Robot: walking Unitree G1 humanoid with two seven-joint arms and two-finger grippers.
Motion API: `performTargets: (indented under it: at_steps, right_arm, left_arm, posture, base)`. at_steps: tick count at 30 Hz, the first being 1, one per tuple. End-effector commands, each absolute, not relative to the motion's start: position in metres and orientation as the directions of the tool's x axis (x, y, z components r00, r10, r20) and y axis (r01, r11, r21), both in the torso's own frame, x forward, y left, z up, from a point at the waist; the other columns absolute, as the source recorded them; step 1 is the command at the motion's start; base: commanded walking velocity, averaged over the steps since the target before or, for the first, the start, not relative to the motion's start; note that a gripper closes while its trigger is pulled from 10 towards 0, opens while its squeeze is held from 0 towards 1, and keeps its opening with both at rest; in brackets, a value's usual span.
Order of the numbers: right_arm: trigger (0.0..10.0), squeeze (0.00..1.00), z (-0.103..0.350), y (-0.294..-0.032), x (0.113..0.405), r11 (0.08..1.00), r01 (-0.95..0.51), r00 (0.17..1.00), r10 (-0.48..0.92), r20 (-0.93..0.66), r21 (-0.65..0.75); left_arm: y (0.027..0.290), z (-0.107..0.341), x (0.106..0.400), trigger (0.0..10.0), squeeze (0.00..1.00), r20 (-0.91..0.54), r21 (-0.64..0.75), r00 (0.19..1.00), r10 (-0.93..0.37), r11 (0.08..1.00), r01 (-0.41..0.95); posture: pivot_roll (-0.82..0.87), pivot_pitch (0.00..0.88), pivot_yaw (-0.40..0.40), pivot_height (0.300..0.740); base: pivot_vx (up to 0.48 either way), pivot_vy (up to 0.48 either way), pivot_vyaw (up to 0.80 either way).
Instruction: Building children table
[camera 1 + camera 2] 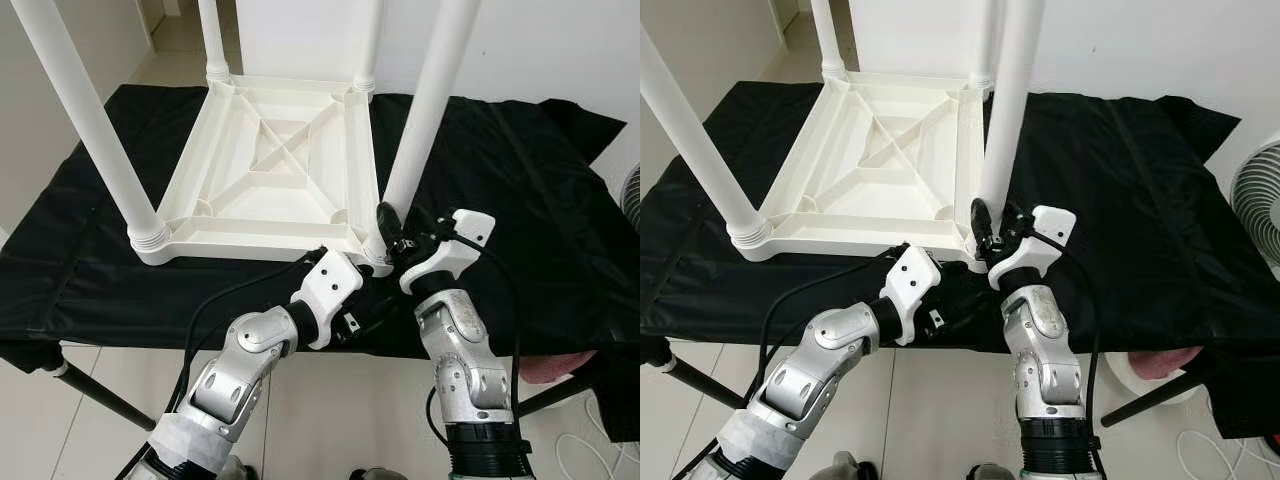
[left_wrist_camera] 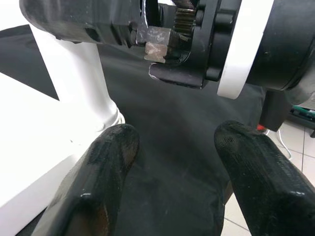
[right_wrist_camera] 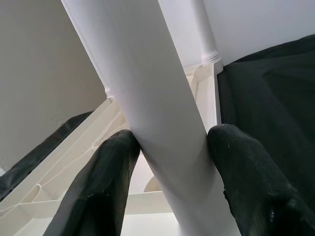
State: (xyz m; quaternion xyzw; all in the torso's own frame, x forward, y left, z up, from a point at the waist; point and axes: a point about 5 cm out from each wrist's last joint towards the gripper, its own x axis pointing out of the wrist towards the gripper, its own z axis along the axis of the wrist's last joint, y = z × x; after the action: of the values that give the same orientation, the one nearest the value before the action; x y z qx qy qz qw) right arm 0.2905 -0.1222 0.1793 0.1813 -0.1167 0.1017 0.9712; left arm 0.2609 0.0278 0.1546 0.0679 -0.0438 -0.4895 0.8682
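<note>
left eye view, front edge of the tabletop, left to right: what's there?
near-left leg → tabletop → left gripper → near-right leg with the right gripper closed on its base → bare black cloth

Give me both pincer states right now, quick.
Left pincer: open, holding nothing, near the table's corner.
Right pincer: closed around the near right table leg, close to its base.
</note>
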Motion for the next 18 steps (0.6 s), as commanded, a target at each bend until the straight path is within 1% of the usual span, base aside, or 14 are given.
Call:
performTargets:
  at_steps: [1,6,7,8,9,10,11,12,14,18]
  right_arm:
    - [10.0,0.0,0.1778,-0.1247,0.2882,0.912,-0.219,0.958,0.134,0.252,0.346]
    - [10.0,0.0,0.1792,-0.1238,0.2875,0.917,-0.228,0.957,0.15,0.248,0.326]
    - [10.0,0.0,0.1802,-0.1224,0.2876,0.935,-0.236,0.954,0.172,0.245,0.263]
    - [10.0,0.0,0.1802,-0.1224,0.2876,0.935,-0.236,0.954,0.172,0.245,0.263]
    - [10.0,0.0,0.1808,-0.1214,0.2877,0.946,-0.242,0.952,0.187,0.243,0.216]
    - [10.0,0.0,0.1805,-0.1202,0.2889,0.966,-0.234,0.95,0.204,0.235,0.109]
    - [10.0,0.0,0.1805,-0.1202,0.2889,0.966,-0.234,0.95,0.204,0.235,0.109]
    - [10.0,0.0,0.1806,-0.1198,0.2903,0.974,-0.224,0.949,0.211,0.233,0.03]
    - [10.0,0.0,0.1819,-0.1203,0.293,0.978,-0.203,0.949,0.209,0.234,-0.05]
    - [10.0,0.0,0.1846,-0.1203,0.2947,0.976,-0.198,0.947,0.215,0.24,-0.091]
  left_arm:
    - [0.0276,0.1534,0.2602,10.0,0.0,-0.001,0.159,0.507,-0.862,0.5,0.851]
    - [0.027,0.154,0.2604,10.0,0.0,0.001,0.159,0.505,-0.863,0.499,0.852]
    - [0.0268,0.154,0.2603,10.0,0.0,0.002,0.158,0.506,-0.863,0.5,0.852]
    - [0.0268,0.154,0.2603,10.0,0.0,0.002,0.158,0.506,-0.863,0.5,0.852]
    - [0.0266,0.154,0.2602,10.0,0.0,0.002,0.157,0.507,-0.862,0.501,0.851]
    - [0.026,0.1539,0.2599,10.0,0.0,0.004,0.156,0.508,-0.861,0.503,0.85]
    - [0.026,0.1539,0.2599,10.0,0.0,0.004,0.156,0.508,-0.861,0.503,0.85]
    - [0.0257,0.1537,0.26,10.0,0.0,0.006,0.156,0.512,-0.859,0.507,0.848]
    - [0.0255,0.1539,0.2606,10.0,0.0,0.012,0.155,0.522,-0.853,0.517,0.842]
    - [0.0247,0.1542,0.2606,10.0,0.0,0.018,0.151,0.53,-0.848,0.526,0.837]
  posture:
    - [-0.12,0.065,0.039,0.74]
    - [-0.13,0.064,0.041,0.74]
    - [-0.13,0.063,0.036,0.74]
    - [-0.13,0.063,0.036,0.74]
    - [-0.13,0.063,0.036,0.74]
    - [-0.12,0.064,0.021,0.74]
    - [-0.12,0.064,0.021,0.74]
    - [-0.12,0.061,0.014,0.74]
    - [-0.12,0.061,0.004,0.74]
    - [-0.11,0.061,-0.004,0.74]
  base:
    - [0.0,0.0,0.0]
    - [0.0,0.0,0.0]
    - [0.0,0.0,0.0]
    - [0.0,0.0,0.0]
    - [0.0,0.0,0.0]
    - [0.0,0.0,0.0]
    - [0.0,0.0,0.0]
    - [0.0,0.0,0.0]
    - [0.0,0.0,0.0]
    - [0.0,0.0,0.0]
